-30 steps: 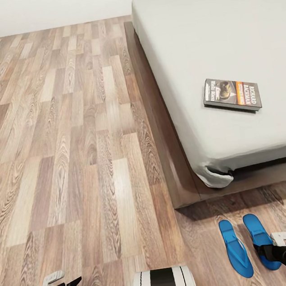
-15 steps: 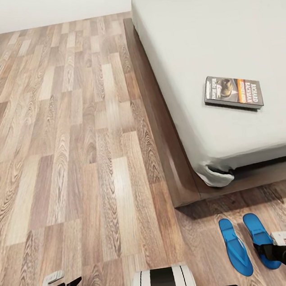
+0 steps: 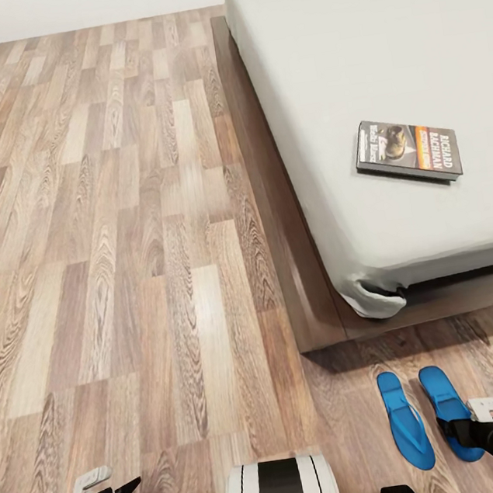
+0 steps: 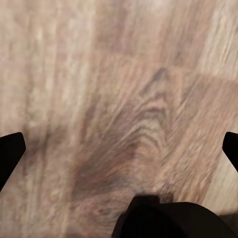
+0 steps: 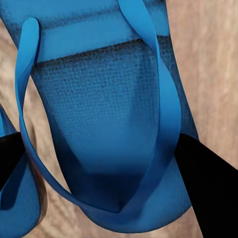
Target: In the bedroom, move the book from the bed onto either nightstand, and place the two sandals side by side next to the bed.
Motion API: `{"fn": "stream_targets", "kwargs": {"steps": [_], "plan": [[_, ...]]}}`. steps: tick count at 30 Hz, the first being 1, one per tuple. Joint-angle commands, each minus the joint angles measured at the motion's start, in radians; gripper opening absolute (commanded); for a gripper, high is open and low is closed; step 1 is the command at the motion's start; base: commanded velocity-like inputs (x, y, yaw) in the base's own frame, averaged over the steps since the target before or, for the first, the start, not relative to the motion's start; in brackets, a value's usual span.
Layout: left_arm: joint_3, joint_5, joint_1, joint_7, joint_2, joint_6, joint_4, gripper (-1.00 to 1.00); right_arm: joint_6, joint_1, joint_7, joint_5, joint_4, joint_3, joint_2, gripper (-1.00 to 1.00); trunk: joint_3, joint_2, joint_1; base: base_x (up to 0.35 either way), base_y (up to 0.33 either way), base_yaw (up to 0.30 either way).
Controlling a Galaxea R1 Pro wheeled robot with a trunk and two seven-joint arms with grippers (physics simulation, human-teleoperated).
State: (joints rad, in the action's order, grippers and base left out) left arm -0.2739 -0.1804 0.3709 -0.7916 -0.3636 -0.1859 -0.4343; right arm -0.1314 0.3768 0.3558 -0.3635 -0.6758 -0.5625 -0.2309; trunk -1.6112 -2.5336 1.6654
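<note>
Bright-blue thong-strapped sandals (image 3: 427, 425) lie side by side on the wood-plank floor (image 3: 122, 256), just off the foot corner of the dark-framed, grey-mattressed bed (image 3: 378, 63). Dark paperback book (image 3: 407, 149) lies on that mattress. Right gripper (image 3: 484, 418) holds the outer sandal, fingers closed on its strap. Left gripper (image 3: 99, 488) hangs spread over floor. Judged next: approach the book.
</note>
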Motion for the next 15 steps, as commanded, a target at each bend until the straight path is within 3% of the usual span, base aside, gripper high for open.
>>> {"fn": "stream_targets", "kwargs": {"steps": [1,10,15], "plan": [[-0.002,-0.007,0.0,-0.004,0.0,-0.01,0.0,1.0,-0.004,0.001,0.007,-0.008,-0.002,-0.005,0.001,-1.0,-0.001,0.0,0.0,0.0,0.0,0.0],[-0.002,-0.007,0.0,-0.004,0.0,-0.01,0.0,1.0,-0.002,0.001,0.006,-0.007,-0.004,-0.006,0.001,-1.0,-0.001,0.0,0.0,0.0,0.0,0.0],[-0.002,-0.007,0.0,-0.005,0.0,-0.01,0.0,1.0,-0.002,0.001,0.006,-0.006,-0.004,-0.007,0.001,-1.0,-0.02,-0.001,0.002,0.0,0.0,0.0]]}}
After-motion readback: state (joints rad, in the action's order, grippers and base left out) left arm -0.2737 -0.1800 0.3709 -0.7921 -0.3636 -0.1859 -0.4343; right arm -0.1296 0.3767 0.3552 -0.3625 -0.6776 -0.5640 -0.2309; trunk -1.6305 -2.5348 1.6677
